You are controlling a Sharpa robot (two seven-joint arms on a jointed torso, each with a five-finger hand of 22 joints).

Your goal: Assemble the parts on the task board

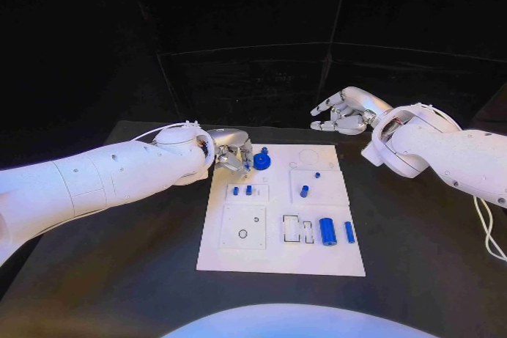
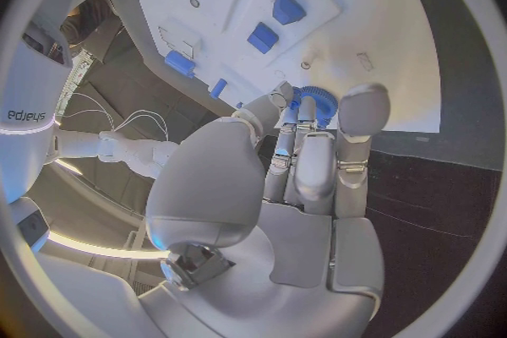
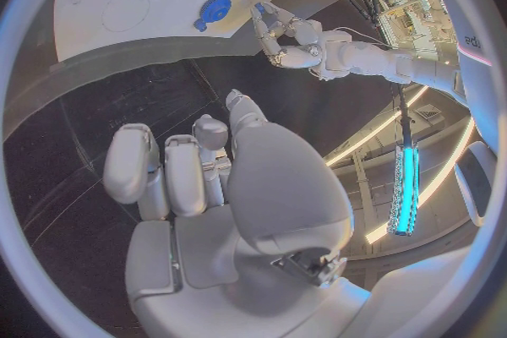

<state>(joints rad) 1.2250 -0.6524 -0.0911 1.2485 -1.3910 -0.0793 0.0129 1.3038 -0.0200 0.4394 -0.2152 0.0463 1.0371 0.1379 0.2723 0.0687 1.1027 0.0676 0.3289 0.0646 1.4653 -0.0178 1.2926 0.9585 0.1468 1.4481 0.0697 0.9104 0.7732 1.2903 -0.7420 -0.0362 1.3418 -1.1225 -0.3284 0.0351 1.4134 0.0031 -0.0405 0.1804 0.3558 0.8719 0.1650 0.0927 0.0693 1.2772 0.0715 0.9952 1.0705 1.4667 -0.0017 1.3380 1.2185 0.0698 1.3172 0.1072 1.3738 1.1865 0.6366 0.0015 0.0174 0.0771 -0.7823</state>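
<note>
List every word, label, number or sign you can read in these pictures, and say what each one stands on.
"sharpa", seen mirrored: on the white arm in the left wrist view.
Cut-off dark letters, too partial to read: on the white arm in the right wrist view.
The task board bears outlines and holes, with no readable text.

We see a black bench [image 1: 127,279] filling the lower part of the head frame. Behind it, across the upper half, hangs a dark backdrop [image 1: 253,81] crossed by thin pale lines. At the right of the right wrist frame we note a bright cyan light bar [image 3: 404,190] and curved warm light strips [image 3: 370,139].
</note>
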